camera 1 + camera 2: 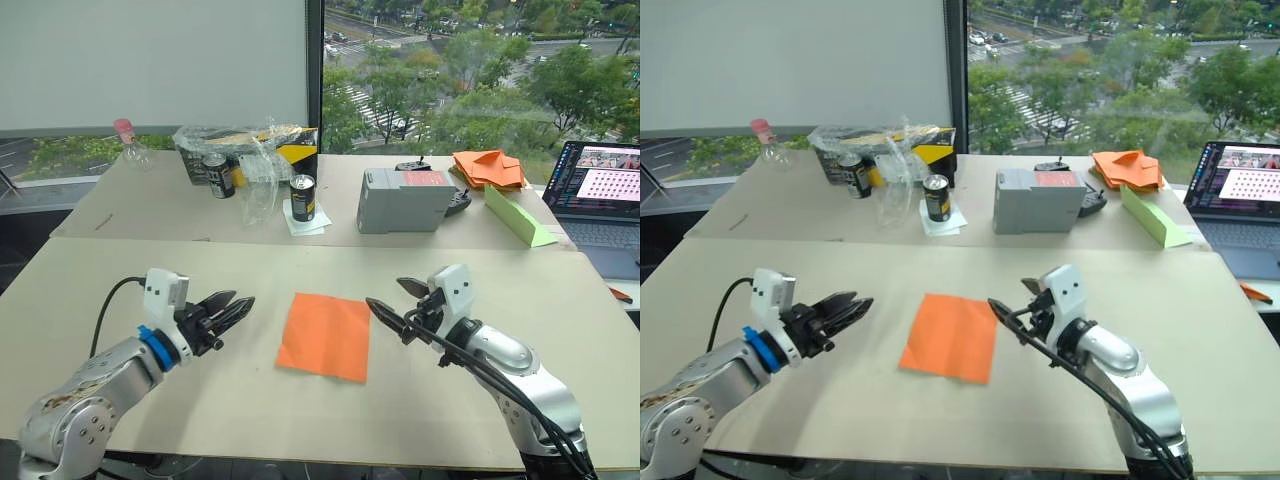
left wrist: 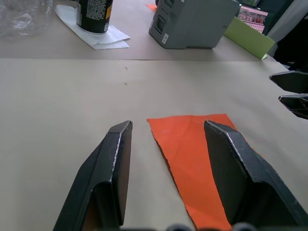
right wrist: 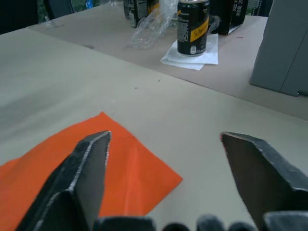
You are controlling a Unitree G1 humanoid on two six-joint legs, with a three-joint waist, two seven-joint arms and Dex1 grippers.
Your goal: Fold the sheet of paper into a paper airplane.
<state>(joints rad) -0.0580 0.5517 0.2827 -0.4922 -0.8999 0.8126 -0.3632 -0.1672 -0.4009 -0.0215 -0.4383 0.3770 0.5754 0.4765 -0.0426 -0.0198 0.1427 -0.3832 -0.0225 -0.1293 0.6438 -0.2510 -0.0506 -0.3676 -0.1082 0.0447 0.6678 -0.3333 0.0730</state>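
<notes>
Lying flat and unfolded near the middle of the surface (image 1: 120, 290), the sheet of paper (image 1: 325, 335) sits between the released left claw (image 1: 232, 312) and released right claw (image 1: 392, 300), so folding seems unstarted; next, pinching an edge.

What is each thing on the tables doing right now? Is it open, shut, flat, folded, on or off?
Sheet of paper: flat on the table, unfolded, not held.
Left tool: open, beside the paper, apart from it.
Right tool: open, beside the paper, holding nothing.
Laptop: lid open, screen on.
Can on the napkin: standing upright.
Heap of orange paper: folded pieces piled up.
Green paper wedge: folded, lying down.
</notes>
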